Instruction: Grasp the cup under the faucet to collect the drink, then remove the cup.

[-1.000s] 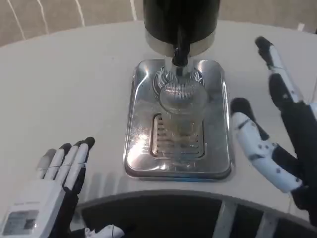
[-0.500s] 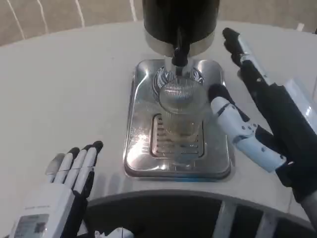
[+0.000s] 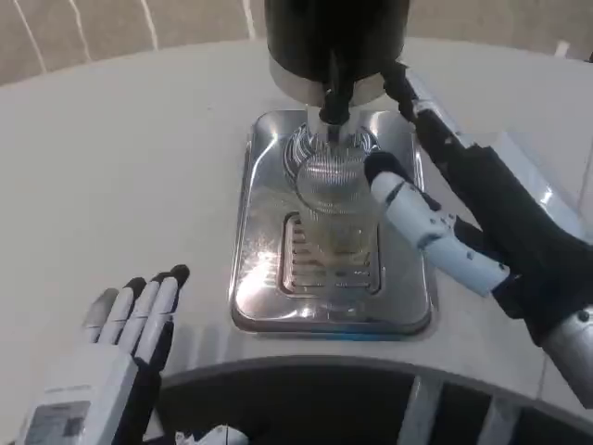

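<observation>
My right hand (image 3: pixel 463 218) is in above the drip tray (image 3: pixel 264 278), fingers spread wide and holding nothing, thumb tip at the clear ribbed cup (image 3: pixel 338 209) as I see it, whether brushing its right wall or clear of it I can't tell for certain. The cup stands upright on the tray's slotted grate, directly below the faucet (image 3: pixel 334 102) of the black dispenser (image 3: pixel 334 37), with a little pale liquid showing low inside. So the cup lies to the left of my right palm, its long axis vertical, and my long fingers reach past it on the far right side toward the dispenser base. That placement is the whole story: I judge the hand needs to come down and left before it can wrap around the cup's wall, without tipping it. My left hand (image 3: pixel 111 362) is held well above the white table (image 3: pixel 111 167), fingers straight and together, empty, well apart from the tray, so the right is clearly the nearer one
</observation>
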